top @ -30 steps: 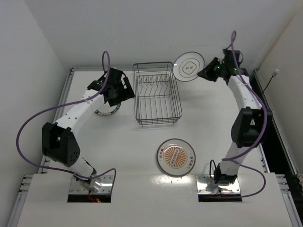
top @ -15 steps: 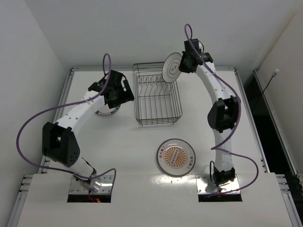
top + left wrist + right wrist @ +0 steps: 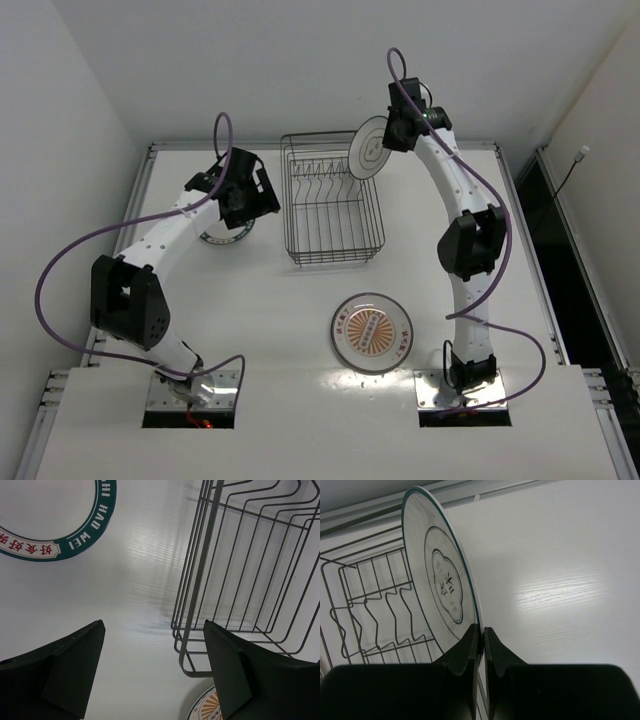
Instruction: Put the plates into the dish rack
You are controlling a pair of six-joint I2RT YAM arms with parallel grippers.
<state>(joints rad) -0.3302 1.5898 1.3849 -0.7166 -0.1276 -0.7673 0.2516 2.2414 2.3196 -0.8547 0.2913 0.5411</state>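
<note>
— Right claw (image 3: 481,630) is pinched fully closed on the rim of the white plate with the grey emblem (image 3: 445,590), which hangs on edge in the air. Left claw (image 3: 152,626) is spread wide with nothing in it.

— Where is all that on the desk (image 3: 260,300)?

— The dish rack (image 3: 332,262) sits at about 12 o'clock from the desk's middle, with no plate in it yet. The held plate is over the rack's 1 o'clock corner. The orange-centred plate (image 3: 371,332) lies flat at the rack's 5 o'clock, well apart. The dark-rimmed plate (image 3: 45,550) lies flat at its 9 o'clock, near the left claw.

— So the step is seating the held one. How should it go?

— My judgement: keep the plate upright and line its lower edge up with a gap at the 3 o'clock end of the tines (image 3: 322,170). That leaves the slots toward 9 o'clock free for the other two. Bring it down slowly, because a wire rack this light would probably slide if the rim caught the top wire.

— And letting go?

— Only once the lower edge rests on the floor wires with a tine on each side. Just the fingertips (image 3: 467,647) pinch that smooth rim, so any twist could swing the plate.
</note>
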